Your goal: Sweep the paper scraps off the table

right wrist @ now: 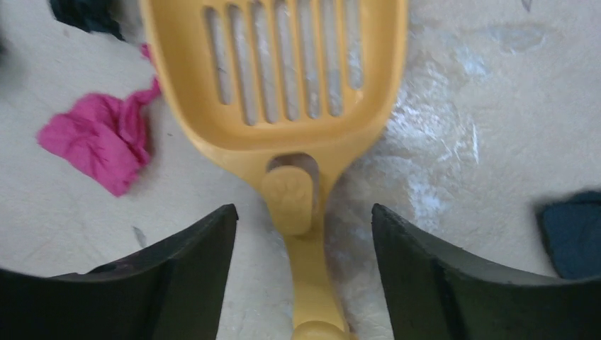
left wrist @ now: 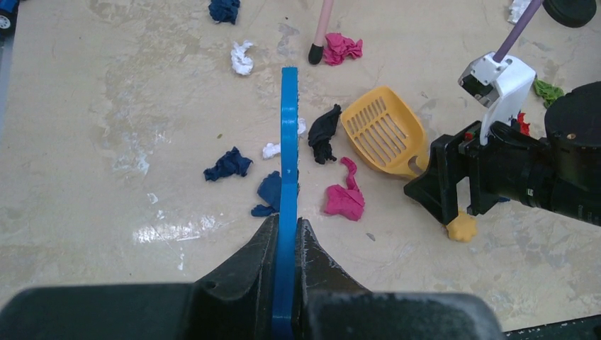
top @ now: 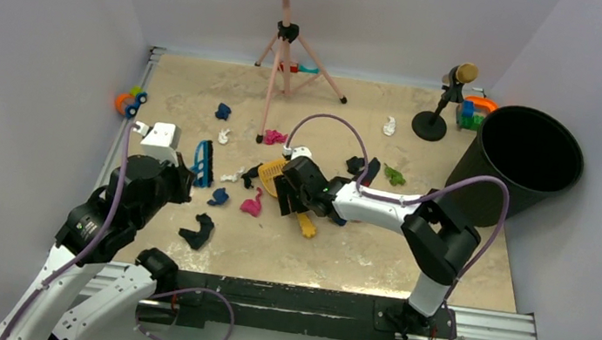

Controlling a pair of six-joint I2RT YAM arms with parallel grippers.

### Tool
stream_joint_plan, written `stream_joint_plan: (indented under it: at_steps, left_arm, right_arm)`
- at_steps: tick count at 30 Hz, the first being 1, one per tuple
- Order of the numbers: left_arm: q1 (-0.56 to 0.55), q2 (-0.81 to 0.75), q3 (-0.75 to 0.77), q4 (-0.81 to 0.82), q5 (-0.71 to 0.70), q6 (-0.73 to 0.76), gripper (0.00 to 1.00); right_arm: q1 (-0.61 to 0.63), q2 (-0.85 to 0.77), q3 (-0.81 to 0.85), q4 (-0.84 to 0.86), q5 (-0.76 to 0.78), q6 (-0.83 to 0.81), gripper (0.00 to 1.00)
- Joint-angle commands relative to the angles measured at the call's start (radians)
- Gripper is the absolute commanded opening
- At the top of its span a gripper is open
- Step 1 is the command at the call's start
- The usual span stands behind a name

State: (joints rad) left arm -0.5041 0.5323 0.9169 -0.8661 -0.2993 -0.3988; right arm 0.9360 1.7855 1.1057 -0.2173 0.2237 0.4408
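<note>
Paper scraps lie across the beige table [top: 409, 255]: a black one [top: 199, 231], a pink one [top: 254, 205], a blue one [top: 218, 197], a green one [top: 393, 176] and a white one [top: 388, 125]. My left gripper [left wrist: 287, 227] is shut on the blue hand brush [left wrist: 288, 142], held on edge above a blue scrap [left wrist: 269, 193], with a pink scrap [left wrist: 345, 198] to its right. My right gripper [right wrist: 305, 219] is open, its jaws on either side of the handle of the yellow dustpan [right wrist: 283, 71], not touching it. A pink scrap [right wrist: 99, 142] lies left of the scoop.
A black round bin [top: 527, 160] stands at the right edge. A pink tripod [top: 281, 62] and a black stand [top: 436, 117] are at the back. Small toys sit at the left rail [top: 128, 101] and the back right [top: 474, 109].
</note>
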Motion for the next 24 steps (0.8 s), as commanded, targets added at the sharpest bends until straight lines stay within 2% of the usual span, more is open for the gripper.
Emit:
stream_joint_plan:
  at_steps: [1,5,11,15,20,24]
  left_arm:
    - [0.008,0.006,-0.008,0.046,0.007,0.035,0.00]
    - [0.007,0.009,-0.007,0.046,0.012,0.040,0.00]
    - [0.007,0.013,-0.012,0.055,0.024,0.043,0.00]
    - [0.007,0.051,-0.022,0.084,0.084,0.054,0.00]
    - [0.007,0.201,0.041,0.150,0.177,0.069,0.00]
    - [0.007,0.432,0.196,0.131,0.150,0.057,0.00]
  right_arm:
    - [0.005,-0.084,-0.066,0.068,0.075,0.041,0.75]
    - [0.010,-0.134,-0.119,0.129,0.078,0.037,0.76]
    - [0.034,-0.190,-0.239,0.321,0.072,-0.041,0.74]
    - [0.046,-0.183,-0.297,0.410,0.089,-0.062,0.72]
    - [0.046,-0.196,-0.373,0.528,0.098,-0.039,0.71]
    - [0.047,-0.232,-0.379,0.531,0.095,-0.029,0.73]
